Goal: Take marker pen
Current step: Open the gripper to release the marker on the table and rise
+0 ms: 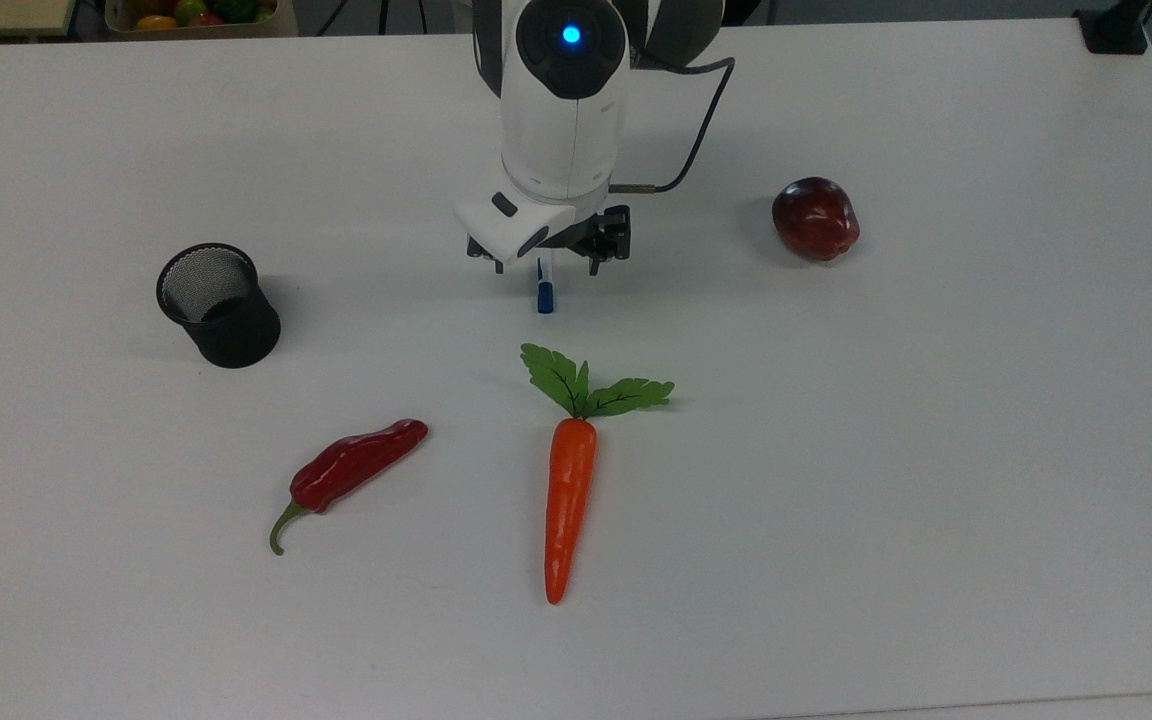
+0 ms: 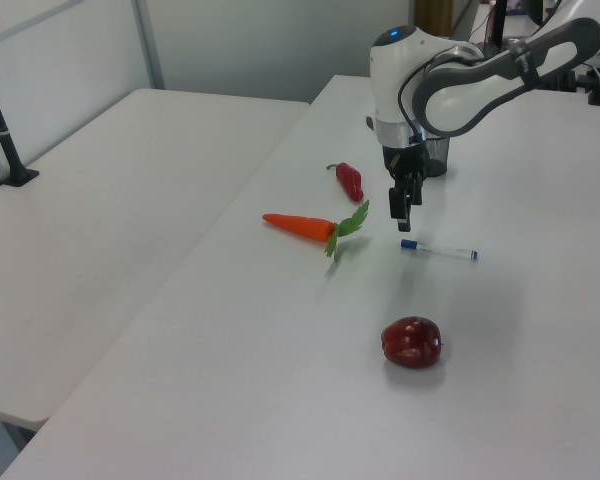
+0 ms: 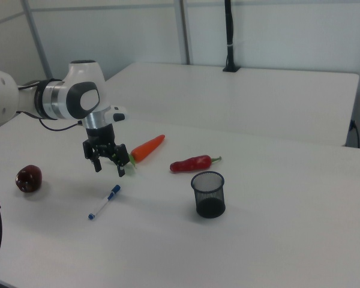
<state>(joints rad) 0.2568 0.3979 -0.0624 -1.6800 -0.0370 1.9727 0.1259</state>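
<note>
1. Hanging above the white table [image 1: 936, 450], the gripper [image 3: 108, 163] had its fingers spread wide and held nothing.
2. Below it, the marker pen [image 3: 104, 201] lay flat on the table, untouched.
3. Nearby lay the carrot [image 1: 567, 497]; farther out sat the apple [image 2: 411, 342], chili pepper [image 1: 351, 470] and black mesh cup [image 3: 208, 194].

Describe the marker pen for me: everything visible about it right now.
The marker pen is a slim white stick with a blue cap at one end, a blue band and a small blue tip at the other. It lies flat on the white table, loose, touching nothing else. The gripper hangs open above its capped end, clear of it. In the top view it points toward the carrot leaves.
</note>
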